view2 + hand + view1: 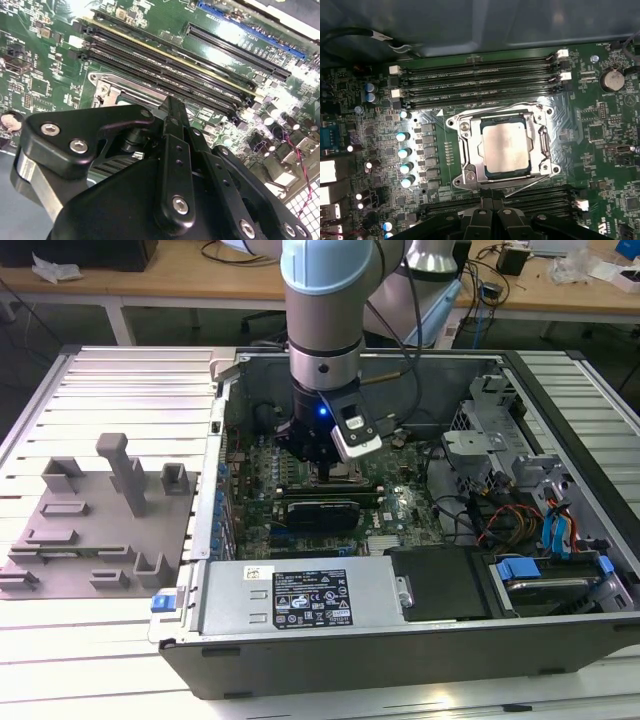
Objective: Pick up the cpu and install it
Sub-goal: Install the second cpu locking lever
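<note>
The cpu, a flat square chip with a pale silvery top, lies flat inside the metal-framed socket of the green board in the first wrist view. My gripper sits just off the socket's edge, fingers pressed together with nothing between them and not touching the chip. In the second wrist view the gripper points at a corner of the socket frame. In the exterior view the gripper hangs low over the board inside the open computer case.
Long memory slots run along both sides of the socket. A grey plastic tray with upright blocks lies on the slatted table at the exterior view's left. Drive cages and coloured cables crowd the case at the exterior view's right.
</note>
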`<state>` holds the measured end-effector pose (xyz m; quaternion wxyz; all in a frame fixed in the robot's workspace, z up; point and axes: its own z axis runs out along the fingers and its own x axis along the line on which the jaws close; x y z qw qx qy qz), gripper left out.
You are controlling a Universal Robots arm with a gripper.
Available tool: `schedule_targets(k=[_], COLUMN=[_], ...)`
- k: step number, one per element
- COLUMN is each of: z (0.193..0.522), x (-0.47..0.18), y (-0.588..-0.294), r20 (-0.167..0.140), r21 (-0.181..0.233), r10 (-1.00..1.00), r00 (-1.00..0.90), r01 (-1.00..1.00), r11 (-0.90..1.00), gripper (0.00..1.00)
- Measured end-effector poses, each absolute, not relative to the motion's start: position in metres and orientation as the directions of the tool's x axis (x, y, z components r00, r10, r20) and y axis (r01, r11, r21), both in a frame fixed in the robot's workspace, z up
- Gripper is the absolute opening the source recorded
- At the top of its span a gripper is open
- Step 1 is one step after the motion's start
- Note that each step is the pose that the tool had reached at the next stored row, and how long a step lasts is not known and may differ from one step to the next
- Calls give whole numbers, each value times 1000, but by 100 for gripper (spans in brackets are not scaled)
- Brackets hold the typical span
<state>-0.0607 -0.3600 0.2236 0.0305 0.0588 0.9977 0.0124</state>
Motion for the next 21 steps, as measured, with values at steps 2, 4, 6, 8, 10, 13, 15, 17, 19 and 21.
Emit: schedule_targets(k=[2, 4, 6, 8, 10, 13, 15, 17, 19, 21], z=[223, 221, 220, 220, 219, 217, 216, 214, 213, 212], x=[-62, -65, -66, -68, -69, -73, -77, -79, -81, -83], y=[-360, -360, -360, -360, -360, -360, -360, -360, -360, -360], r20=[-59, -59, -59, -59, -59, -59, -59, -59, -59, -59], r21=[30, 32, 34, 37, 39, 42, 44, 46, 49, 51], r10=[118, 118, 119, 119, 119, 119, 119, 119, 119, 119], r00=[-991, -991, -991, -991, -991, -991, -991, -991, -991, -991], r01=[117, 117, 117, 117, 117, 117, 116, 117, 117, 117], r11=[993, 993, 993, 992, 992, 992, 992, 992, 992, 992], gripper=[11, 11, 11, 11, 11, 11, 11, 11, 11, 11])
